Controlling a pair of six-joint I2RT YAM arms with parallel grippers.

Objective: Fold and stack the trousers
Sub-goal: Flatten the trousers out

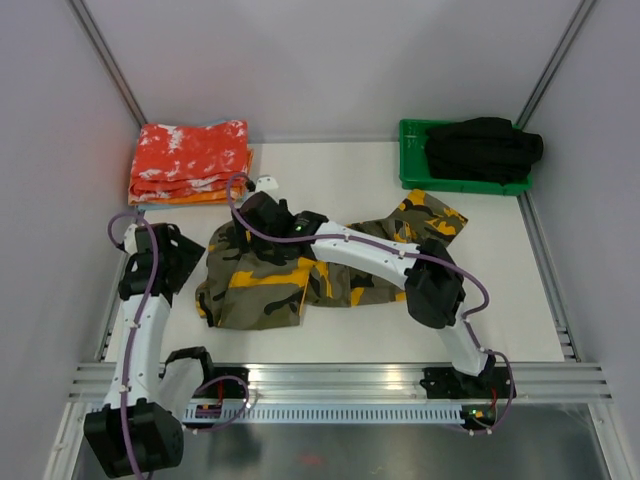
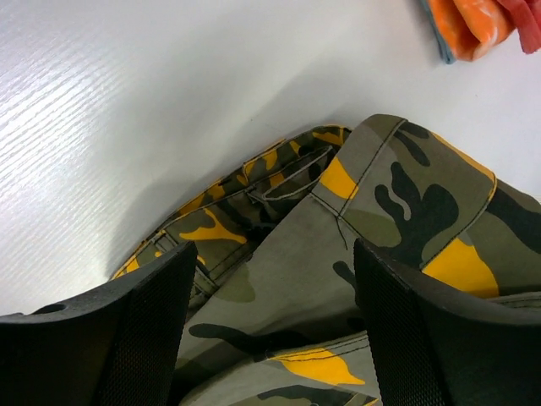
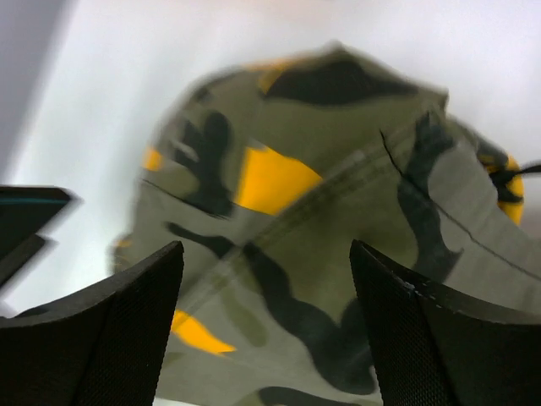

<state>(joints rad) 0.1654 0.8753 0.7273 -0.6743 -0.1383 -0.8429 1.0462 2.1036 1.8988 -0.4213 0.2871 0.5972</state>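
The white table (image 1: 500,310) carries the trousers (image 1: 300,280) left of centre. They are bunched in a rough block on the left, and one leg trails right towards the green tray (image 1: 410,150) that holds a black garment (image 1: 485,148). A stack of red-orange cloths (image 1: 190,160) sits at the back left, apart from the trousers. I judge the fold partly made at best: the cloth is doubled on the left, but the trailing leg is not brought in and nothing has been stacked. Only the top view shows this whole layout and the right arm reaching across to the trousers' far edge. The left wrist view alone shows layered waistband edges with belt loops, a corner of the orange cloths beyond, and the left fingers (image 2: 144,330) spread wide above the fabric, holding nothing. The right wrist view is blurred, but it shows a rounded fold edge with a seam and the right fingers (image 3: 406,338) equally wide and empty.
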